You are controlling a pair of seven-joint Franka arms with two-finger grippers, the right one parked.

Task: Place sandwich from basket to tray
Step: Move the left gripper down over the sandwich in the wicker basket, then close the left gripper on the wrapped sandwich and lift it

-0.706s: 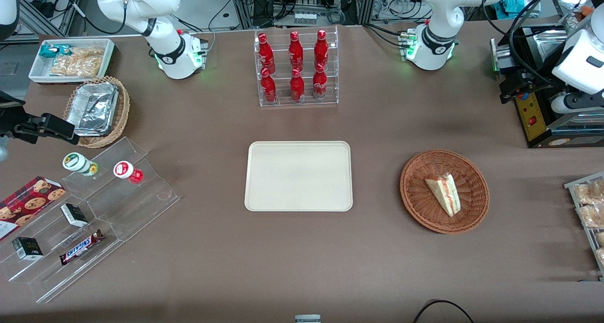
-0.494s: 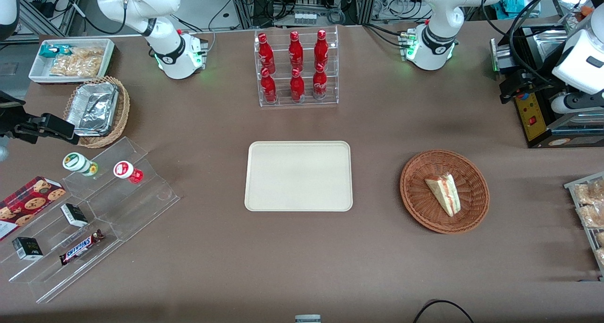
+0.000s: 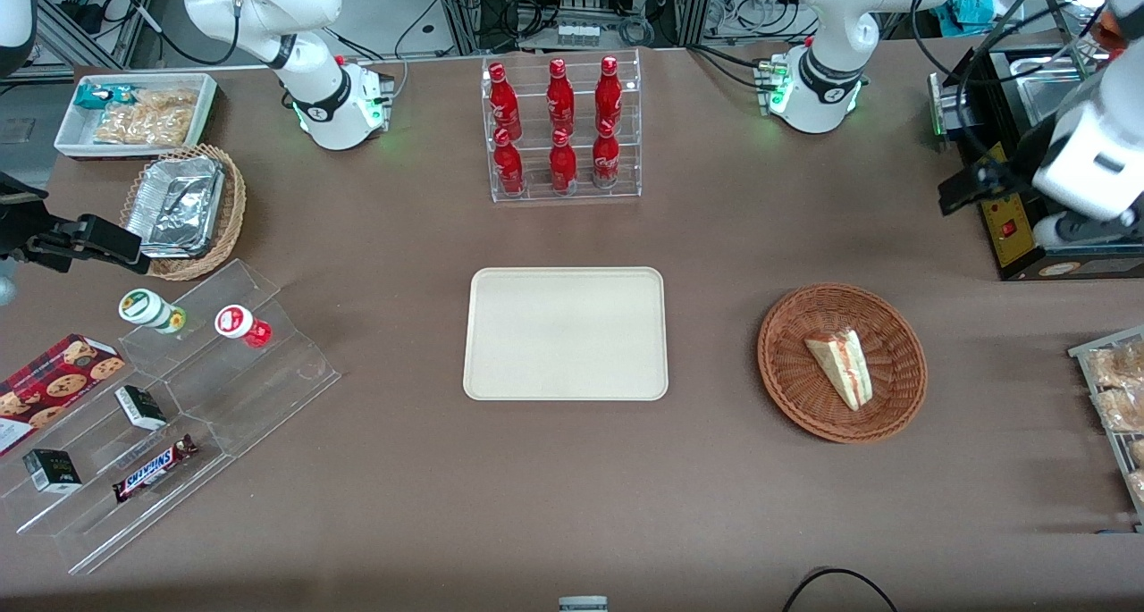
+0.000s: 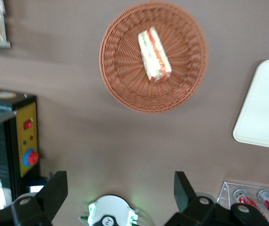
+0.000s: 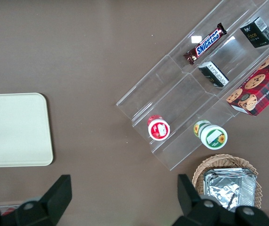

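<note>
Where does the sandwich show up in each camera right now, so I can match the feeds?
Front view: the sandwich lies in the reddish-brown basket, toward the working arm's end of the table from the cream tray.
Left wrist view: the sandwich is in the same basket, well away from the open gripper.
Right wrist view: not in it.
Shared landmark: the cream tray, in all three views.

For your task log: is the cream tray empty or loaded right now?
Empty: the tray is bare; the sandwich lies in the basket. The gripper is open above the table.
</note>
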